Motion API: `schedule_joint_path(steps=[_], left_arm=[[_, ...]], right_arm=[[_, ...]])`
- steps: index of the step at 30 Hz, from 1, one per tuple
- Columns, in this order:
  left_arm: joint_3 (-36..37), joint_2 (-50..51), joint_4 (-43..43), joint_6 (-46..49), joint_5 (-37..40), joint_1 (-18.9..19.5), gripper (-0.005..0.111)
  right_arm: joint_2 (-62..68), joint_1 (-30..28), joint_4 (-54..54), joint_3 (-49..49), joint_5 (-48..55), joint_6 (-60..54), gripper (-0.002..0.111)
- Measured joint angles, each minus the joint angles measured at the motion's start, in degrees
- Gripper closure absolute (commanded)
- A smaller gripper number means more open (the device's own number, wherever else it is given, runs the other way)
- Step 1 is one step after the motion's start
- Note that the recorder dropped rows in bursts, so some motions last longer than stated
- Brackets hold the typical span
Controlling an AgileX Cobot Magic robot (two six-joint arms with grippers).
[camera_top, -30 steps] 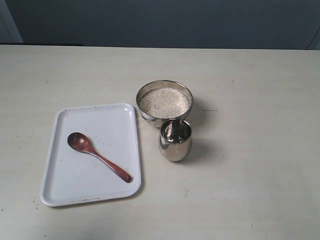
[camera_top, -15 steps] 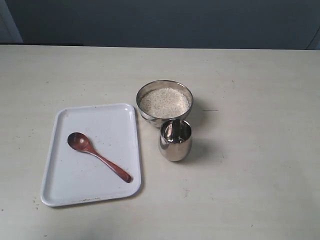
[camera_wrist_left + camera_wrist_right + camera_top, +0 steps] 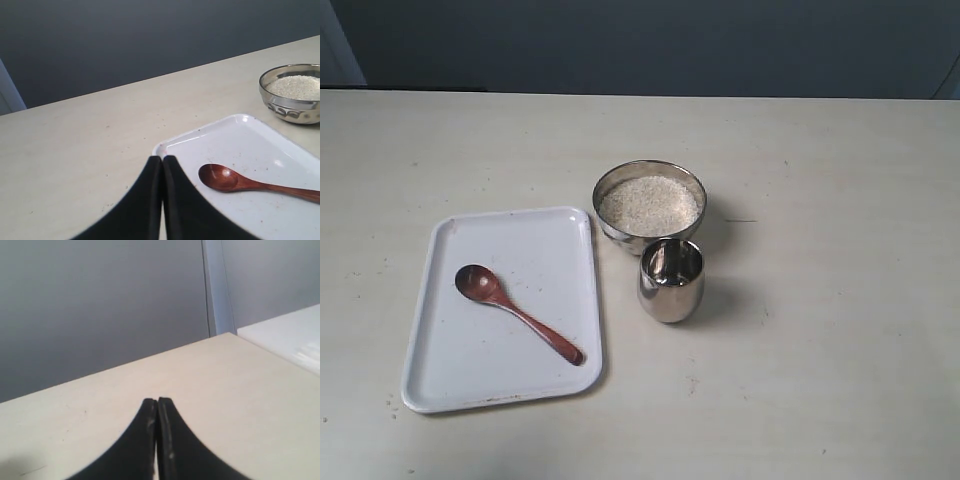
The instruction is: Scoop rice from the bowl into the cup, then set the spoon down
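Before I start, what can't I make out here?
Exterior view: inside the cup, only reflections, contents unclear; no arms visible.
Left wrist view: the edge cuts off the spoon handle and part of the bowl.
Right wrist view: only table past the right gripper.

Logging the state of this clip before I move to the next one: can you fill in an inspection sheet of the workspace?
Surface: pale table, faint specks, one short dark mark beside the bowl.
Job's things: bowl filled with rice; cup upright just in front of it, contact cannot be told, contents unclear from reflections; spoon lies hollow side up on the white tray.
Clutter: nothing seen.
Hands: left hand shut, holding nothing, facing the tray's corner; right hand shut, holding nothing, above bare table. Neither shows in the exterior view.
Cables: nothing seen.
Surroundings: dark wall behind the table.
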Motion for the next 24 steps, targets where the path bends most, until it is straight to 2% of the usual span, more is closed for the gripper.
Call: schedule_joint_path(steps=[24], left_arm=[[0.0, 0.0, 0.0, 0.0, 0.0, 0.0, 0.106]], right_arm=[[0.0, 0.0, 1.12, 0.12, 2.76, 0.11, 0.108]])
